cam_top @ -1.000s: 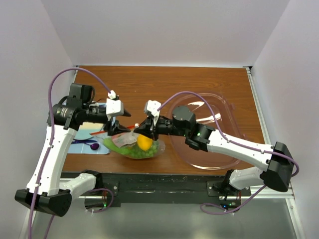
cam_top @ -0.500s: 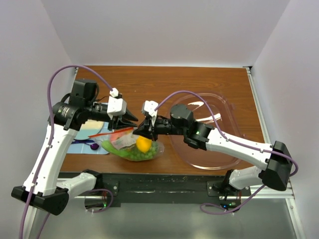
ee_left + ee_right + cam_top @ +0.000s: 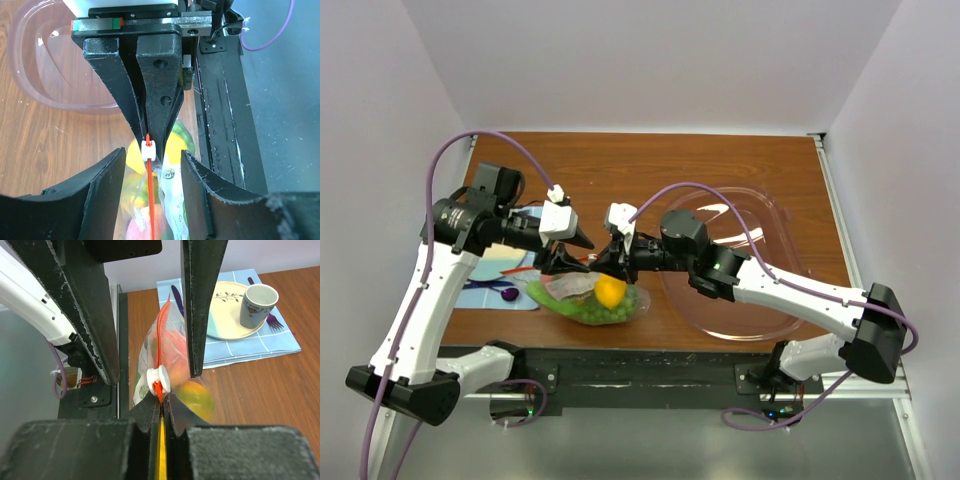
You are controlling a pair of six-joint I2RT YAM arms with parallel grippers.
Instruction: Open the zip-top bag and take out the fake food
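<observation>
Right claw (image 3: 161, 401) pinching zip strip (image 3: 160, 340) of zip-top bag (image 3: 582, 305), centre frame. Left claw (image 3: 151, 152) spread, straddling bag top. Fake food (image 3: 610, 291) inside.

Clear bag (image 3: 150, 357), red zip (image 3: 161, 327), white slider (image 3: 157, 377). Yellow, green, pink food (image 3: 610, 291). Pink-tinted clear tub (image 3: 772, 215). Light blue cloth (image 3: 260, 347), white grid lines. Cream plate (image 3: 225, 317), dark sprig print. Grey-blue cup (image 3: 258, 307). Brown woodgrain table (image 3: 650, 170).
</observation>
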